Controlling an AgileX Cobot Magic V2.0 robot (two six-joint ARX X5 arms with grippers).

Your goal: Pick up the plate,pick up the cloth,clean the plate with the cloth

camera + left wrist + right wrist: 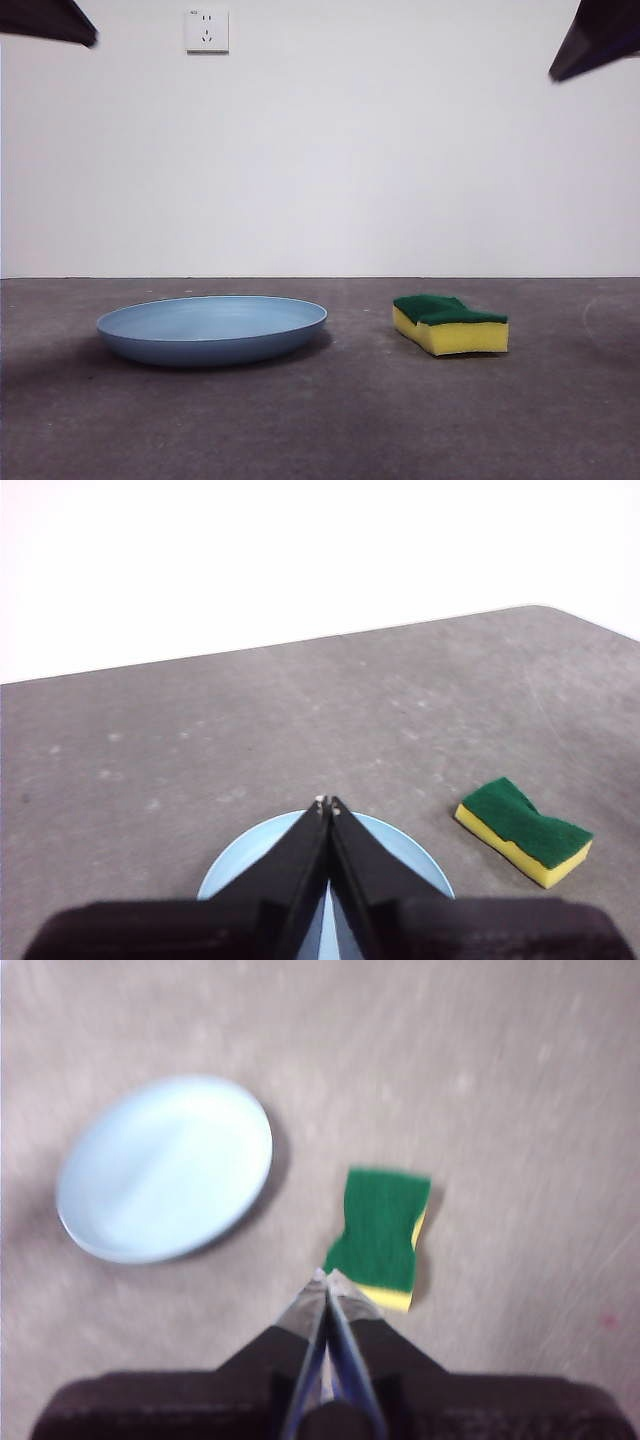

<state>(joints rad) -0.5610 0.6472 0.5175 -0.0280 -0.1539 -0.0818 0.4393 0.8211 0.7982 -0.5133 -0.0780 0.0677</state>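
The light blue plate (212, 328) lies flat on the grey table, left of centre. The cloth, a yellow sponge with a dark green top (450, 323), lies to its right, apart from it. My left gripper (327, 804) is shut and empty, high above the plate (405, 855); the sponge (523, 830) lies off to its side. My right gripper (327, 1278) is shut and empty, high above the near end of the sponge (380, 1235), with the plate (165, 1167) beside it. In the front view both arms show only as black tips at the top corners.
The grey table (340, 420) runs back to a white wall with a power socket (207, 31). Nothing else lies on the table.
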